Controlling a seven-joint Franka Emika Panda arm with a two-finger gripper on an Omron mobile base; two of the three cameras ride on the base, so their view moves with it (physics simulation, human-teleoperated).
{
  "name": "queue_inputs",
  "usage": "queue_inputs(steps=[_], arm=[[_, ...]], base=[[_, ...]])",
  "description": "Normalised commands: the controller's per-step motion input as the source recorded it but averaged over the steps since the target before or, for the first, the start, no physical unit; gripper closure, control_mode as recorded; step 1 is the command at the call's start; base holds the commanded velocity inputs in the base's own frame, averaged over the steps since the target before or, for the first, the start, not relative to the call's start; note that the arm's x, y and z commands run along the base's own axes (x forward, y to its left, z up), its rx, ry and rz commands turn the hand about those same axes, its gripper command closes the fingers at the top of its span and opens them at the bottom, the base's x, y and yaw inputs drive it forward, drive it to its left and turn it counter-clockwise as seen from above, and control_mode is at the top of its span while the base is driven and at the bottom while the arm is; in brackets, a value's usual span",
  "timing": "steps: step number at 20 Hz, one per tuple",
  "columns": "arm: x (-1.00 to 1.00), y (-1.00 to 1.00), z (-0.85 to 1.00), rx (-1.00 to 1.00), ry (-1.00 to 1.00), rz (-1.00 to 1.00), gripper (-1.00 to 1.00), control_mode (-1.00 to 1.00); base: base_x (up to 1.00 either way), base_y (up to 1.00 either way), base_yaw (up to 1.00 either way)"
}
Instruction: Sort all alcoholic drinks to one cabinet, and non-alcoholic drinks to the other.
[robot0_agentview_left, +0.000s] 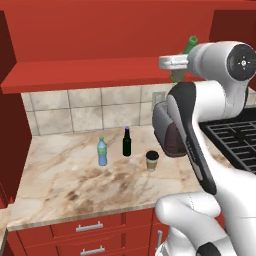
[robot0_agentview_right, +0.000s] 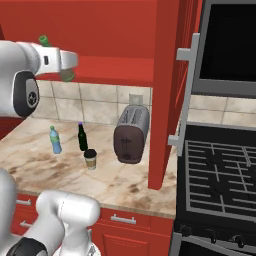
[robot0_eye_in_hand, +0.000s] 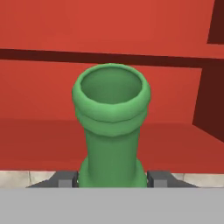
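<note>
two dark fingertips (robot0_eye_in_hand: 65, 181) of the gripper (robot0_eye_in_hand: 112, 180) clamp narrowly on the green bottle (robot0_eye_in_hand: 112, 127), held up at the red cabinet (robot0_agentview_left: 100, 35) opening. its neck tilts up and back toward the hand. below on the counter (robot0_agentview_left: 65, 185) stand the blue bottle (robot0_agentview_left: 102, 151), dark bottle (robot0_agentview_left: 127, 142), paper cup (robot0_agentview_left: 152, 161), with a toaster (robot0_agentview_right: 131, 135) nearby.

green bottle (robot0_agentview_left: 191, 44) mostly hidden behind the white arm, neck and mouth poking out above and base below; in the hand view its body is cut off at the bottom (robot0_eye_in_hand: 112, 131), label unseen; gripper (robot0_eye_in_hand: 112, 180) fingers barely show at its sides; stove (robot0_agentview_right: 220, 180) cut off by right edge; toaster (robot0_agentview_left: 170, 135) partly hidden behind the arm
</note>
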Motion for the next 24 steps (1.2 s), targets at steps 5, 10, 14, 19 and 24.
queue_inputs(steps=[5,10,14,19,24], arm=[[0.68,0.0,0.0,0.0,0.02,-0.01,1.0,-1.0],[0.9,0.0,0.0,0.0,0.05,-0.02,1.0,-1.0],[0.94,0.0,-0.09,0.0,0.07,-0.02,1.0,-1.0],[0.88,0.0,-0.16,0.0,0.05,-0.01,1.0,-1.0],[0.67,0.0,-0.28,0.0,0.04,0.0,1.0,-1.0]], base=[[0.0,0.0,0.0],[0.0,0.0,0.0],[0.0,0.0,0.0],[0.0,0.0,0.0],[0.0,0.0,0.0]])
